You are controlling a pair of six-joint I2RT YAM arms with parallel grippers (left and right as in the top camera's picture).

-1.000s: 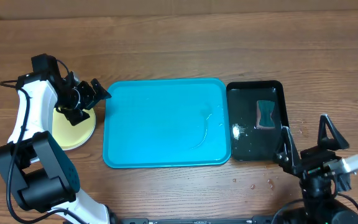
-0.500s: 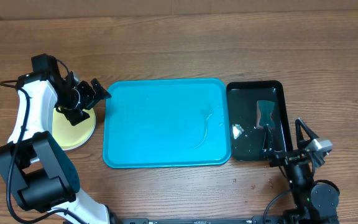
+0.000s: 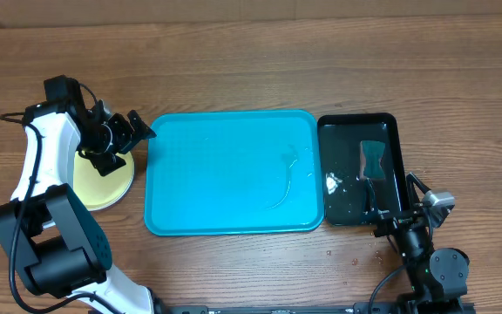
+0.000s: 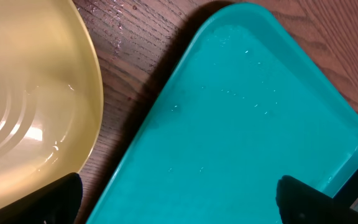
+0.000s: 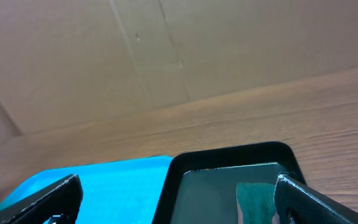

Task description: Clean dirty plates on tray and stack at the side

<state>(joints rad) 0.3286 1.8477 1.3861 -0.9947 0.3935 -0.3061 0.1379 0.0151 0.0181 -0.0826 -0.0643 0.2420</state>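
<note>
Left jaws are spread wide, gripping nothing, hovering over the right rim of the lime-green plate (image 3: 103, 181) and the strip of table (image 3: 251, 61) beside it. That plate sits on the table just left of the turquoise tray (image 3: 216, 192), not touching it; whether other plates lie beneath, I cannot tell. Wet streaks (image 3: 291, 170) glisten on the tray. Right jaws, also spread and holding nothing, hang at the near right corner of the black tray (image 3: 347, 148), where a sponge (image 3: 371, 160) lies.

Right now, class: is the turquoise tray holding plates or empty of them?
Empty of plates: the tray shows only bare wet surface; a yellow-green plate sits outside it.
</note>
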